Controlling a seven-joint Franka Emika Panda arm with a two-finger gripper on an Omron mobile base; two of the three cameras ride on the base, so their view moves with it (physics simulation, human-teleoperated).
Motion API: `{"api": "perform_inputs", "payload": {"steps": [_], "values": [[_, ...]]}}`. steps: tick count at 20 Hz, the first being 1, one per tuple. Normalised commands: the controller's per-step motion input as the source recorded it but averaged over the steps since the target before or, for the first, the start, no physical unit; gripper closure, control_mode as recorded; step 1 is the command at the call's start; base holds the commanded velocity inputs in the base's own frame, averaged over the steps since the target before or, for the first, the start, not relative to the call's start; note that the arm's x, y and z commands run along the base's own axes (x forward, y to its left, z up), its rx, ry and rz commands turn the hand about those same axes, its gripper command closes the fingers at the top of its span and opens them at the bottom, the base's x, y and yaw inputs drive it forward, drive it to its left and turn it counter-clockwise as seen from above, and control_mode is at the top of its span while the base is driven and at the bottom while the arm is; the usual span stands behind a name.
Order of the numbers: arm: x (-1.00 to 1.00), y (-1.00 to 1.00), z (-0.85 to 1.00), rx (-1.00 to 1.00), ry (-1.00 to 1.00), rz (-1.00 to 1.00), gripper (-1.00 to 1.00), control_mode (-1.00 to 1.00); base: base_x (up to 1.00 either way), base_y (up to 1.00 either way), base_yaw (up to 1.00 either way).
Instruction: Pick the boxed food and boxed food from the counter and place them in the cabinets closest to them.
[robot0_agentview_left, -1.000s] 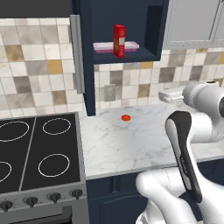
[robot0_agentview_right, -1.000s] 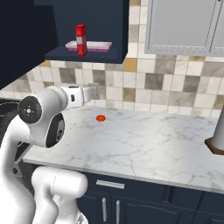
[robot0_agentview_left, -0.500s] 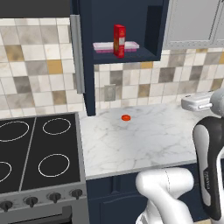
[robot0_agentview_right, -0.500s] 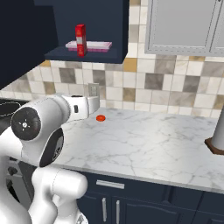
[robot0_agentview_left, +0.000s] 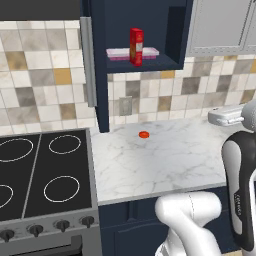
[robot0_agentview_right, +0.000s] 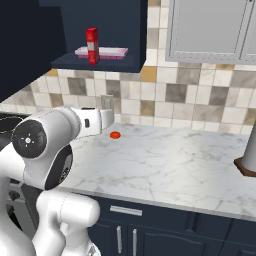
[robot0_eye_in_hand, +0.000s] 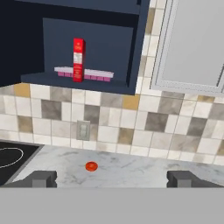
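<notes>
One red boxed food (robot0_agentview_left: 136, 46) (robot0_agentview_right: 92, 46) (robot0_eye_in_hand: 78, 60) stands upright on the shelf of the open navy cabinet (robot0_agentview_left: 170, 35) (robot0_eye_in_hand: 113, 43), in front of a flat pink pack (robot0_agentview_left: 120, 52) (robot0_eye_in_hand: 98, 75). My gripper (robot0_eye_in_hand: 112, 179) is open and holds nothing. It hangs well back from the cabinet, above the white marble counter (robot0_agentview_left: 165, 160) (robot0_agentview_right: 175, 165) (robot0_eye_in_hand: 131, 168), and looks level at the shelf. Its fingertips (robot0_eye_in_hand: 43, 178) stand far apart.
A small red-orange disc (robot0_agentview_left: 144, 134) (robot0_agentview_right: 115, 135) (robot0_eye_in_hand: 91, 166) lies on the counter below the cabinet. The cabinet door (robot0_agentview_left: 97, 65) stands open to the left. A black hob (robot0_agentview_left: 40, 170) borders the counter's left. Light grey wall cabinets (robot0_agentview_left: 220, 25) (robot0_agentview_right: 210, 25) hang to the right.
The arm has folded back toward the base and swung to the right in the left base view. The hand has dropped a little. The red box has not moved.
</notes>
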Motion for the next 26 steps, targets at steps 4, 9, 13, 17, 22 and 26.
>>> {"api": "perform_inputs", "payload": {"steps": [4, 9, 13, 17, 22, 26], "values": [[-0.01, 0.00, 0.00, 0.00, 0.00, 0.00, -1.00, 1.00, -0.20, -0.01, 0.00], [0.00, 0.00, 0.00, 0.00, 0.00, 0.00, -1.00, 1.00, -0.45, -0.04, 0.00], [0.00, 0.00, 0.00, 0.00, 0.00, 0.00, -1.00, 1.00, -0.52, -0.07, 0.00], [0.00, 0.00, 0.00, 0.00, 0.00, 0.00, -1.00, 1.00, -0.57, -0.09, 0.00], [0.00, 0.00, 0.00, 0.00, 0.00, 0.00, -1.00, 1.00, -0.50, -0.05, 0.00], [0.00, 0.00, 0.00, 0.00, 0.00, 0.00, -1.00, 1.00, -0.40, -0.01, 0.00]]}}
